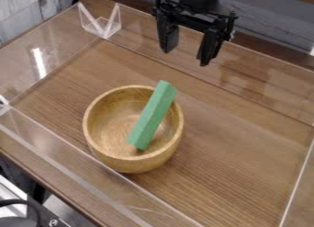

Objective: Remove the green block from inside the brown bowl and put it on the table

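At the left and centre of the frame sits one brown bowl [132, 130], resting on the table [245, 120]. One green block [153, 114] lies inside it, tilted: its lower end is down in the hollow toward the bottom of the frame, and its upper end leans against the far rim, poking a little above it. The block's long axis runs from lower left to upper right, steeply, nearly up the frame.

Further right, at the top of the frame, hangs the single gripper [185, 39], pointing down with its dark fingers spread apart and nothing between them. It is well apart from the bowl and above it. From the fingers, the block lies down and to the left in the frame. The coming reach probably has to travel that way and descend, with the fingers set across the block's narrow width rather than along its length.
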### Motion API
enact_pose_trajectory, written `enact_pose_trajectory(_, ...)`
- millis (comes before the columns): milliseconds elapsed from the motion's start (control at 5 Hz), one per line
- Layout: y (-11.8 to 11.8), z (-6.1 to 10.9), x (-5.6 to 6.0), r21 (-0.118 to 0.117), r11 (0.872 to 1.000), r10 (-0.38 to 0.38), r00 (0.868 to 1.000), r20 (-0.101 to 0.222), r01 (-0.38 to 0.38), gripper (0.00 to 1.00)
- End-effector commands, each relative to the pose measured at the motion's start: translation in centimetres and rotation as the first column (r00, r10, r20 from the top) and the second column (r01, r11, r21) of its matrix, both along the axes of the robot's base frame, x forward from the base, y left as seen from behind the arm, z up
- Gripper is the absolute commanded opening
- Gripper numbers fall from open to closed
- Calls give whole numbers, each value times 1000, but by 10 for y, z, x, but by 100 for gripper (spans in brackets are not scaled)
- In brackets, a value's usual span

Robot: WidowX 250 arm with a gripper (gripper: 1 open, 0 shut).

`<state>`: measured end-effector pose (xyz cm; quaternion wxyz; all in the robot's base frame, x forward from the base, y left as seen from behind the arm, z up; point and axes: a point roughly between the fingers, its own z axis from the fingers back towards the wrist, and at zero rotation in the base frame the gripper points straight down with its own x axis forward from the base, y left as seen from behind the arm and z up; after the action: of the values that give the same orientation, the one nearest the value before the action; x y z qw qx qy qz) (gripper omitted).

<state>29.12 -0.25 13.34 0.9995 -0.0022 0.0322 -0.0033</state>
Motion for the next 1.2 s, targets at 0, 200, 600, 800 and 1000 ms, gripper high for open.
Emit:
enact_pose_trajectory(0, 9, -7, -10, -4, 1000, 0, 1000, -5, 0, 100)
enact_pose_trajectory(200, 23, -44, -50, -13, 999, -42, 997, -63, 41, 100)
enact_pose_trajectory(600, 36, -79, -93, -2, 991, -136, 989, 52, 136, 100)
enact_pose_trajectory(800, 35, -84, -92, -9, 991, -134, 989, 56, 135, 100)
enact_pose_trajectory(1000, 34, -88, -90, -16, 991, -131, 990, 56, 132, 100)
